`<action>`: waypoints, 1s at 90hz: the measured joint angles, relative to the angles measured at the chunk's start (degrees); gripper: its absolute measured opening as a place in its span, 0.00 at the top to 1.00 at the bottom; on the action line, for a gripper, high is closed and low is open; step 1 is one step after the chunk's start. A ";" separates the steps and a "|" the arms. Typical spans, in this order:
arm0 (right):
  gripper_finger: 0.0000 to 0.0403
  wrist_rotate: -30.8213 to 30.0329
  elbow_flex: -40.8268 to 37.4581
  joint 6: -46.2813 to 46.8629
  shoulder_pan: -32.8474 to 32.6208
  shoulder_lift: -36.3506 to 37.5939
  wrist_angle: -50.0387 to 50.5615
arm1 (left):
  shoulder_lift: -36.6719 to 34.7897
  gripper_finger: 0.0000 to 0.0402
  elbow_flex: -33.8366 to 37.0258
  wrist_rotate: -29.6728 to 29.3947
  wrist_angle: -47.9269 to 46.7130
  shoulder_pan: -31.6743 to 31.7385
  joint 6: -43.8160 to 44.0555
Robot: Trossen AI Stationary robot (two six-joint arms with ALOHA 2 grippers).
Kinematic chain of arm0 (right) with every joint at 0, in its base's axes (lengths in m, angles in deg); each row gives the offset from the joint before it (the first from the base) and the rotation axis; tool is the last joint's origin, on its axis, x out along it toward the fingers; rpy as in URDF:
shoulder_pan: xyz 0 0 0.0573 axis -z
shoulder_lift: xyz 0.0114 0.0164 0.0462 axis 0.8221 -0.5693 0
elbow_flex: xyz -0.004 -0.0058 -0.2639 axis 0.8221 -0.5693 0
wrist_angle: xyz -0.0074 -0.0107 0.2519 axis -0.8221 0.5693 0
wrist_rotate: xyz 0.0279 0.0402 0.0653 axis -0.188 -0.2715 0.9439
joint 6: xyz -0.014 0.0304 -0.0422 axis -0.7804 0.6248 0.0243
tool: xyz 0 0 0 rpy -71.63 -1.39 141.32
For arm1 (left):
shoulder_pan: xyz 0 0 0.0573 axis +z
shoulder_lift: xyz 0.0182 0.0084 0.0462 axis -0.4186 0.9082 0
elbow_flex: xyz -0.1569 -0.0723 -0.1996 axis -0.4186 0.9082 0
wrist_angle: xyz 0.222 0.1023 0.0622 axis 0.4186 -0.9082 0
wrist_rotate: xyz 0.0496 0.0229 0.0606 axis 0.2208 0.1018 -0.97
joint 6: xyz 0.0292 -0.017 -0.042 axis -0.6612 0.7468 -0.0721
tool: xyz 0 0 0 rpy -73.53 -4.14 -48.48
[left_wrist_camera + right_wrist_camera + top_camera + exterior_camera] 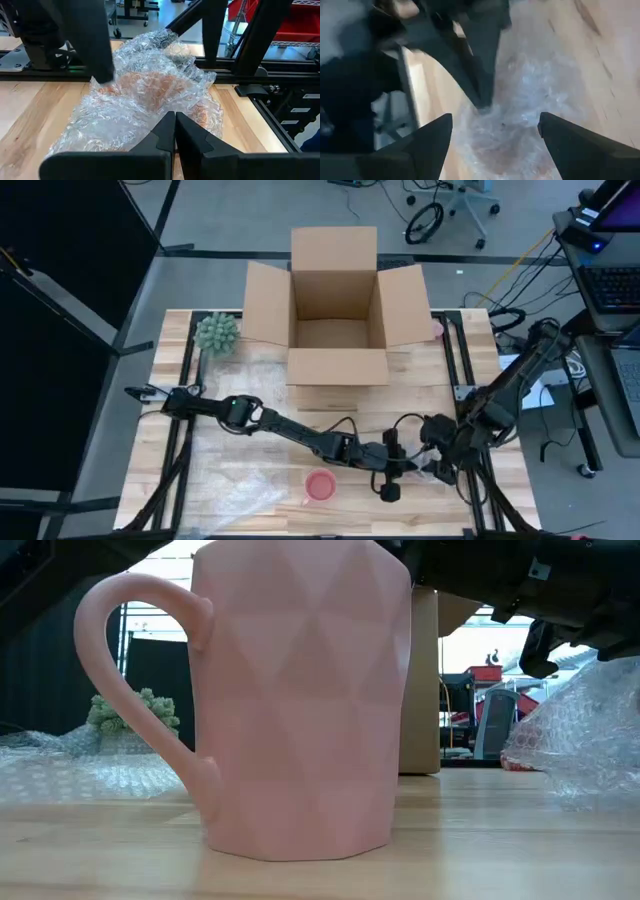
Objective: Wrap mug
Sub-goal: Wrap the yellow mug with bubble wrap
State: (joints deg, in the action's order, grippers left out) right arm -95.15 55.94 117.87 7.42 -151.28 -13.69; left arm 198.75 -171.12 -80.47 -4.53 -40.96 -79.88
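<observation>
A pink faceted mug point(320, 486) point(300, 700) stands upright and bare on its base near the table's front edge, and no gripper touches it. To its right lies a crumpled bundle of bubble wrap point(150, 85) point(590, 730) with something pinkish showing through. My left gripper point(175, 125) point(406, 471) is shut at the bundle's near edge. My right gripper point(492, 132) point(437, 466) hovers open over the bundle, one finger on either side of it. Whether it touches the wrap cannot be told. My left gripper pinches the bubble wrap's edge point(172, 111) between its two fingertips. It comes in nearly level from the table's left. How many layers it has cannot be told. The bundle lies on the table, slack.
An open cardboard box point(335, 310) stands at the back middle, with a green spiky ball point(216, 333) to its left. A flat sheet of bubble wrap point(225, 492) lies at the front left. Black frame rails point(470, 380) run along both sides of the table.
</observation>
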 joint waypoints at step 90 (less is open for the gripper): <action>0.29 1.03 11.39 -3.72 -0.59 -10.46 17.62 | 0.00 1.00 0.00 -0.05 0.02 0.11 0.07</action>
State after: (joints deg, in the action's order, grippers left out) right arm -94.13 67.33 114.15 6.83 -161.74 3.93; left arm 198.75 -171.12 -80.51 -4.51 -40.85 -79.81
